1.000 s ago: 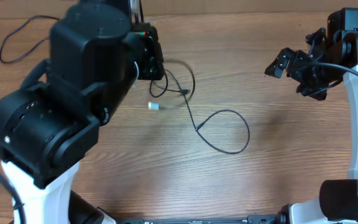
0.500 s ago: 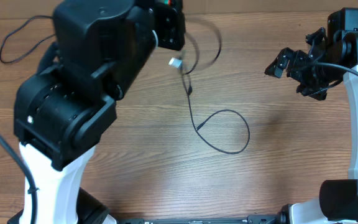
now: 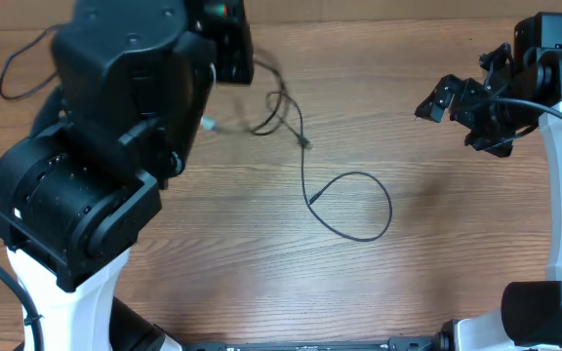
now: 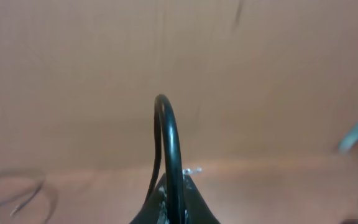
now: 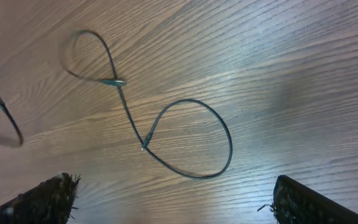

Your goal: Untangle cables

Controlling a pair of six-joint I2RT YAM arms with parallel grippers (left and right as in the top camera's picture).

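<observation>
Cable (image 4: pixel 174 137) is pinched in the closed left tool (image 4: pixel 176 196) (right tool (image 5: pixel 173 190) gaping, empty); the loop (image 3: pixel 389 209) may be cinched by pulling.

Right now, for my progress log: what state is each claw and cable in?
Left claw, shut on a cable.
Held cable, lifted, arching up out of the claw.
Cable loop, lying flat in one open loop, ungripped.
Far-left cable, lying slack, ungripped.
Right claw, open, empty.

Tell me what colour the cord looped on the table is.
Black. The cord shows best in the right wrist view.
</observation>
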